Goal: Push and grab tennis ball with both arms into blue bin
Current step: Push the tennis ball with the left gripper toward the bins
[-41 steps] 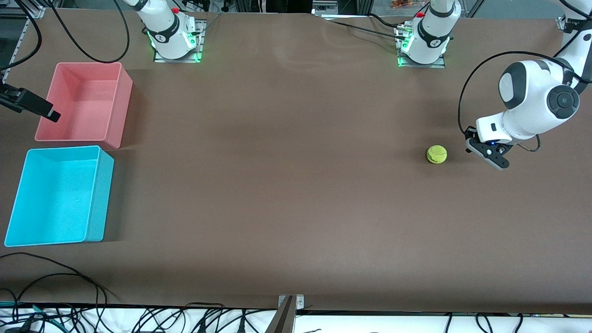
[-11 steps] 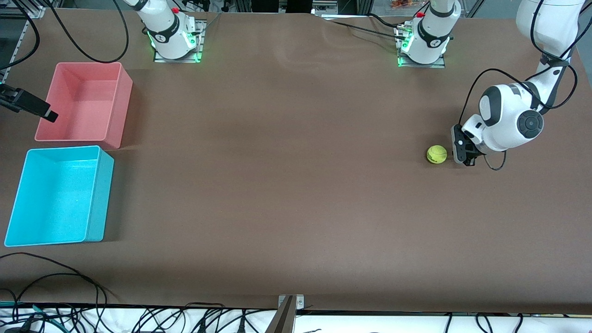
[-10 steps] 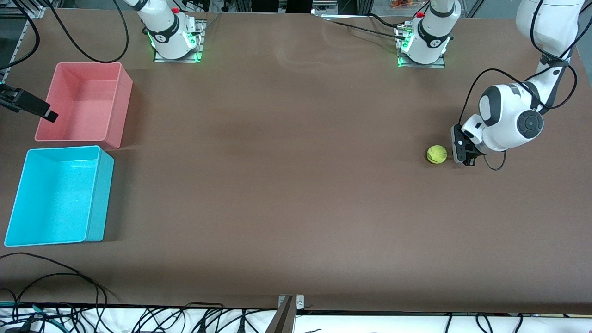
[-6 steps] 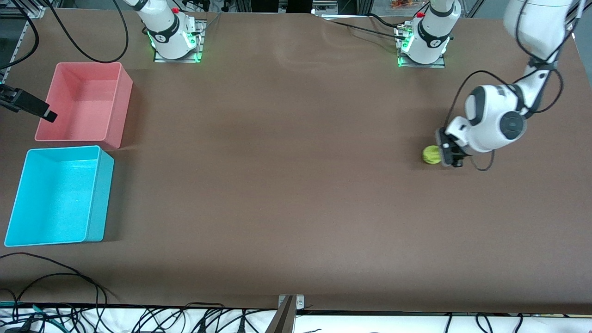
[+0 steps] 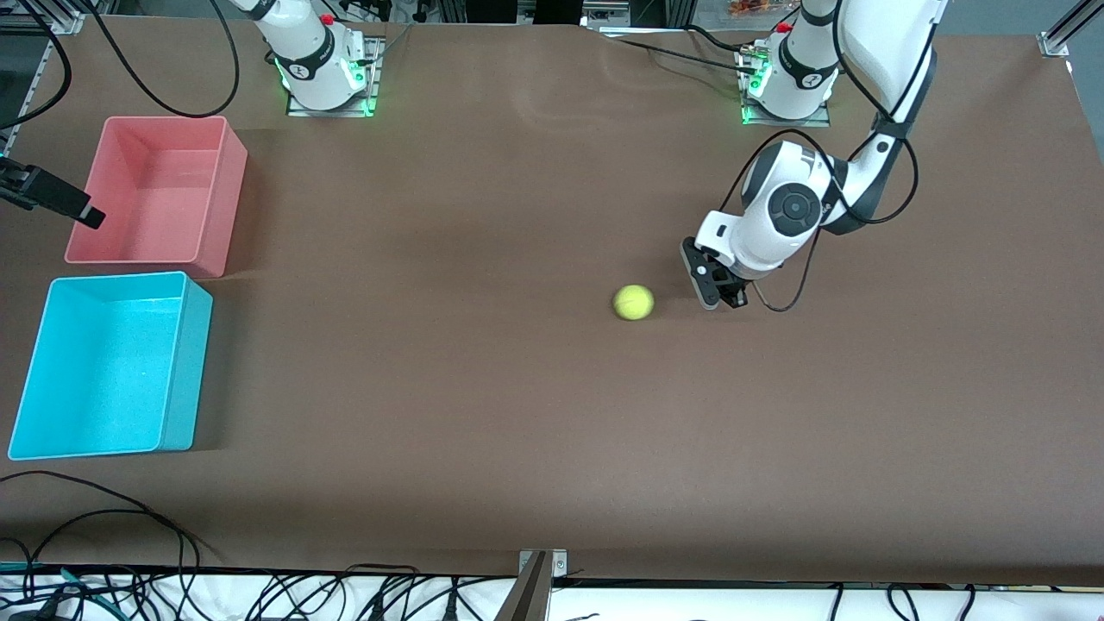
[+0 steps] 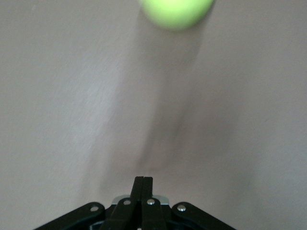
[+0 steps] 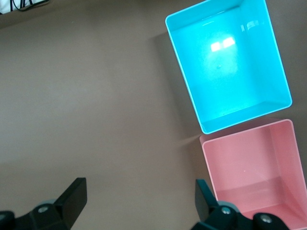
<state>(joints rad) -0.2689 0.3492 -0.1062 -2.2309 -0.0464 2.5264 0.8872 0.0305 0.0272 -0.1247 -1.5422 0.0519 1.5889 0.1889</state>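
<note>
The yellow-green tennis ball (image 5: 634, 302) lies alone on the brown table near its middle. In the left wrist view the tennis ball (image 6: 176, 10) shows blurred, ahead of the fingers. My left gripper (image 5: 709, 289) (image 6: 143, 180) hangs low over the table, a short gap from the ball toward the left arm's end, shut with nothing in it. The blue bin (image 5: 185, 371) (image 7: 225, 62) stands empty at the right arm's end. My right gripper (image 7: 139, 188) is open, high over bare table beside the two bins, and shows as a black shape (image 5: 53, 195) at the pink bin's edge.
An empty pink bin (image 5: 217, 194) (image 7: 254, 165) stands just beside the blue bin, farther from the front camera. Cables (image 5: 103, 535) trail along the table's near edge. The arms' green-lit bases (image 5: 328, 82) (image 5: 787, 86) sit along the table's edge farthest from the camera.
My shut left gripper swept toward the right arm's end and struck the ball. The ball rolled toward the table's middle and now sits apart from the gripper. The right arm has not moved.
</note>
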